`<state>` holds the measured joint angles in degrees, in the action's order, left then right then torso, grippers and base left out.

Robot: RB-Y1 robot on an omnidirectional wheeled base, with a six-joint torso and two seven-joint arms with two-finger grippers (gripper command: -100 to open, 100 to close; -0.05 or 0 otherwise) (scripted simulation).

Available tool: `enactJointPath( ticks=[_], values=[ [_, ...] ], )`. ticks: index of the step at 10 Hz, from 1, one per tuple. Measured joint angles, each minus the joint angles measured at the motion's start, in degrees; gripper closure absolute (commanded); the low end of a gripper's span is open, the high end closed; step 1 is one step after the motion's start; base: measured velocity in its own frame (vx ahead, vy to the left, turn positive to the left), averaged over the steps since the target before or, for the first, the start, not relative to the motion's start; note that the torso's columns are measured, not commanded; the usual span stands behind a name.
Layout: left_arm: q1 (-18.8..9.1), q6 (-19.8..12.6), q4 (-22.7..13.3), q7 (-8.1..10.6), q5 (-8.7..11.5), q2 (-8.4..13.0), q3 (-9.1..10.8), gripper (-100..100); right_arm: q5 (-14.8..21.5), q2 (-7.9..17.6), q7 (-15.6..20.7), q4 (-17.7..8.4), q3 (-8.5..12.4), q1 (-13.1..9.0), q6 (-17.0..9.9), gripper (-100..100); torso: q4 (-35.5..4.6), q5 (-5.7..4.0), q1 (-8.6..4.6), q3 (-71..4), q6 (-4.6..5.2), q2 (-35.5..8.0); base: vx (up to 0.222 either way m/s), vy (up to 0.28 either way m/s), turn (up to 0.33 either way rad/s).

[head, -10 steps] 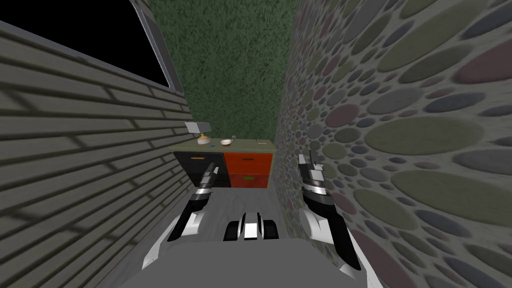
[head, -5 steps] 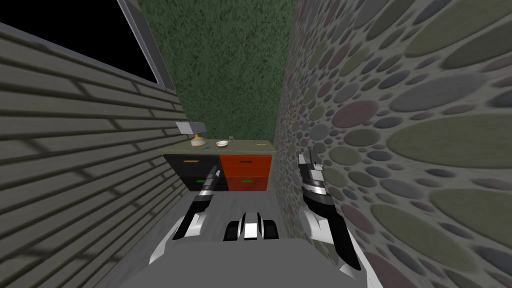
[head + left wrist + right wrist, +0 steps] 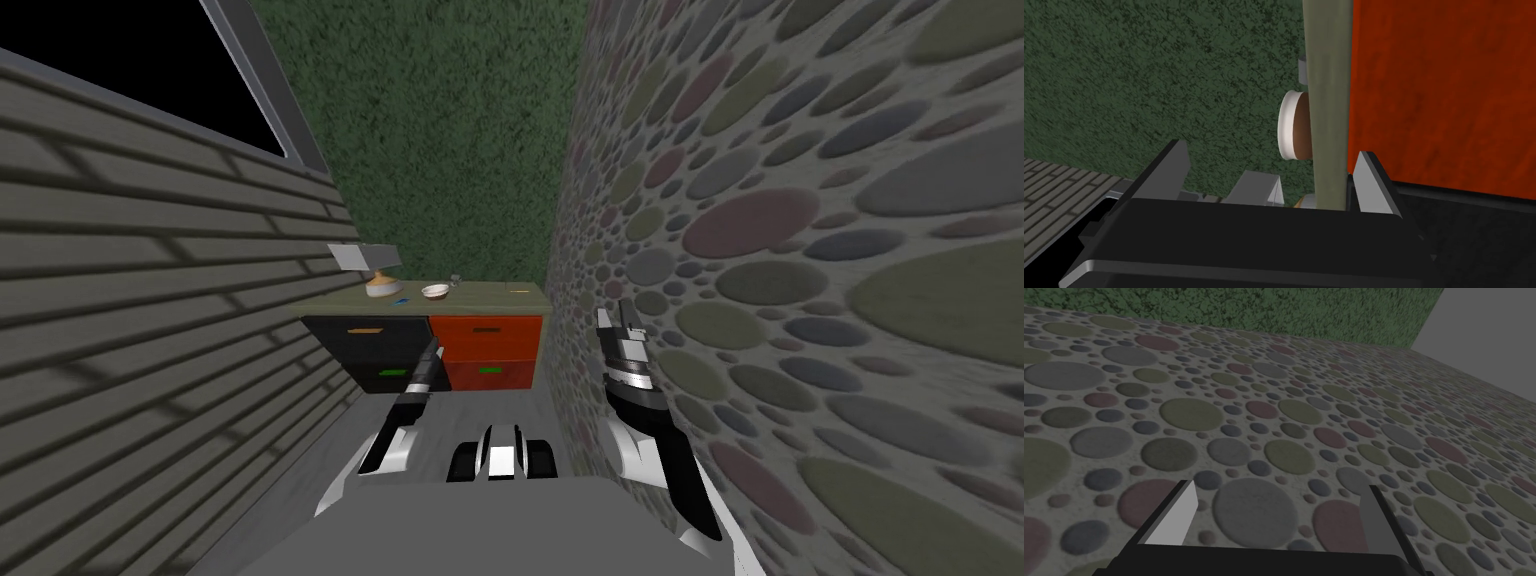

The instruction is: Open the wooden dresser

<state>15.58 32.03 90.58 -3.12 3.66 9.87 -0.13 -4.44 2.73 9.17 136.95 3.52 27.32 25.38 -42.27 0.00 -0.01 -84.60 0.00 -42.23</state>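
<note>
The dresser (image 3: 440, 345) stands at the end of a narrow passage, with an olive top, a black left half and a red right half. Each half has two drawers with small handles, and all look closed. My left gripper (image 3: 432, 355) reaches out in front of the seam between the black and red fronts, open and empty. In the left wrist view its fingertips (image 3: 1269, 175) sit just short of the olive top edge (image 3: 1326, 125) and the red front (image 3: 1444, 90). My right gripper (image 3: 612, 320) is open by the pebble wall, seen also in the right wrist view (image 3: 1279, 508).
A brick wall (image 3: 150, 330) closes the left side and a pebble-patterned wall (image 3: 780, 300) the right, leaving a tight passage. On the dresser top stand a small lamp (image 3: 370, 268), a white bowl (image 3: 435, 291) and a small grey item (image 3: 455, 281). A green wall (image 3: 440, 150) is behind.
I have moved forward, so the dresser looks nearer and wider. My left arm has come nearer to its front; the right arm holds its pose.
</note>
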Motion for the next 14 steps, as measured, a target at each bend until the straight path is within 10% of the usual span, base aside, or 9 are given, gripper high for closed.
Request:
enactJointPath(
  ticks=[7,14],
  values=[
    [-2.2,1.2,-11.5,0.40,-0.9,-2.5,-1.11,-100,0.0,0.0,0.0,0.0,0.0,0.0,0.0,0,0.0,0.00,0.00,0.0,0.00,0.0,0.132,-0.021,-0.040],
    [-4.5,1.3,-18.7,0.52,-1.4,-9.9,-1.61,-100,0.0,0.0,0.0,0.0,0.0,0.0,0.0,0,0.0,0.00,0.01,0.1,0.00,-0.1,0.061,-0.006,-0.020]
  ],
)
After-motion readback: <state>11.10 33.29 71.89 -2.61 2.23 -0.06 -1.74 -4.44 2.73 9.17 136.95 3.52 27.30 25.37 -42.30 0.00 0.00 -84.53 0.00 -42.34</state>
